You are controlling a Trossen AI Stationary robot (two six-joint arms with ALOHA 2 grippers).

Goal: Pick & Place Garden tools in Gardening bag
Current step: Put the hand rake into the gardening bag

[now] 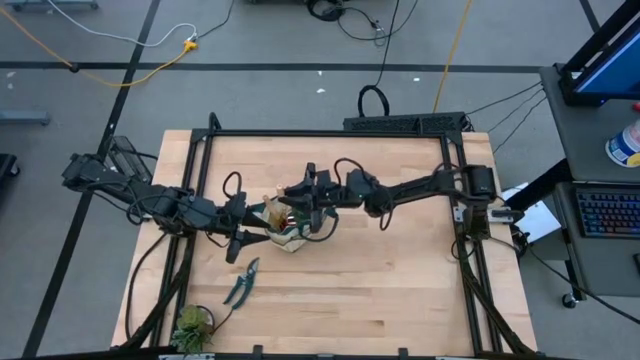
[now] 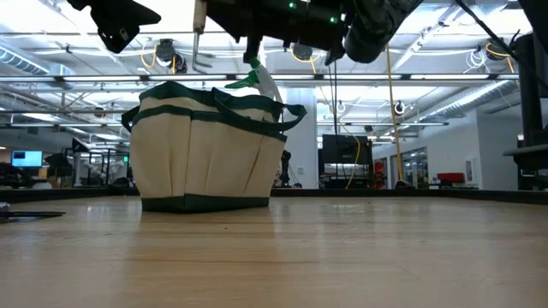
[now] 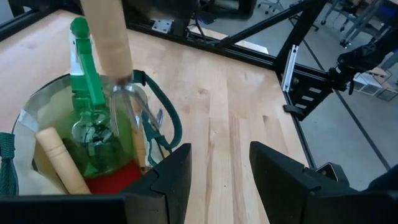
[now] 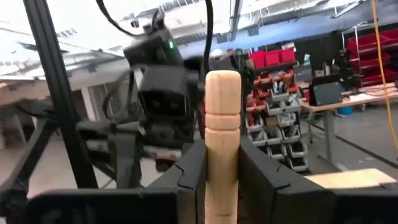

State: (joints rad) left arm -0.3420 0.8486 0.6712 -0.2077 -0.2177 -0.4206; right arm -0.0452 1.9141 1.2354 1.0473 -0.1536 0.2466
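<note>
pale wooden surface [image 1: 380,290]: gardening bag [image 2: 205,154] stands mid-surface. right end effector [image 4: 222,171], clamped on a wooden-handled tool [image 4: 222,137], hangs over it; lower it straight between spray bottle [image 3: 93,124] and rim. left end effector [image 3: 217,168] gapes empty beside the bag.

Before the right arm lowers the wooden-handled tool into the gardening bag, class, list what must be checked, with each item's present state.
1. Right gripper shut on the wooden-handled tool: ok.
2. Tool over the gardening bag opening: ok.
3. Left gripper open, beside the bag, holding nothing: ok.
4. Room inside among the green spray bottle and other handles: cannot tell.
5. Bag upright: ok.
6. All tools bagged: not ok; pruning shears on the table.
</note>
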